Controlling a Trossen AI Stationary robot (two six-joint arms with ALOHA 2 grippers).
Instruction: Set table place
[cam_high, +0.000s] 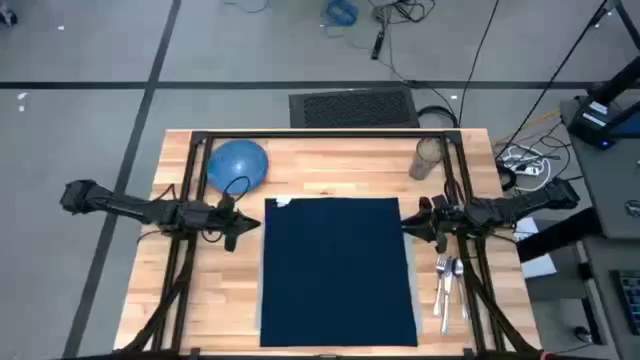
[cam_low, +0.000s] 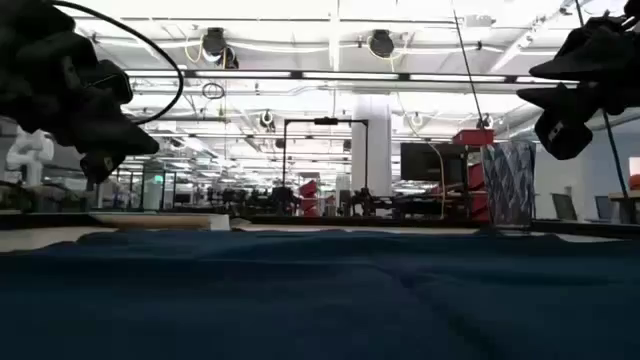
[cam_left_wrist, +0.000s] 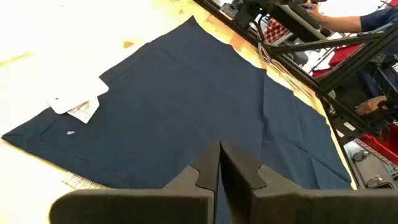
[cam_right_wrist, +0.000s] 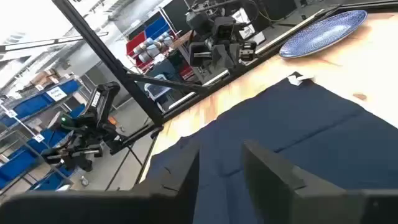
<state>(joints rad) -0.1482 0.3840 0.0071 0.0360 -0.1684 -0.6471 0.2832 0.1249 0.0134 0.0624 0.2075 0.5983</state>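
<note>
A dark navy cloth (cam_high: 338, 270) lies spread flat over the middle of the table (cam_high: 200, 300). The light-grey place mat shows only as thin strips along the cloth's edges (cam_high: 412, 285) (cam_left_wrist: 81, 182), with a white tag (cam_high: 281, 203) at the far left corner. My left gripper (cam_high: 252, 226) (cam_left_wrist: 219, 168) hovers shut just off the cloth's left edge. My right gripper (cam_high: 404, 222) (cam_right_wrist: 221, 177) hovers open at the cloth's right edge. In the low view both grippers hang well above the cloth (cam_low: 320, 290).
A blue dish (cam_high: 237, 163) rests on the table at the far left. A clear glass (cam_high: 428, 158) stands at the far right. Cutlery (cam_high: 447, 280) lies to the right of the cloth. Black frame rails (cam_high: 330, 135) run along the table's far edge and sides.
</note>
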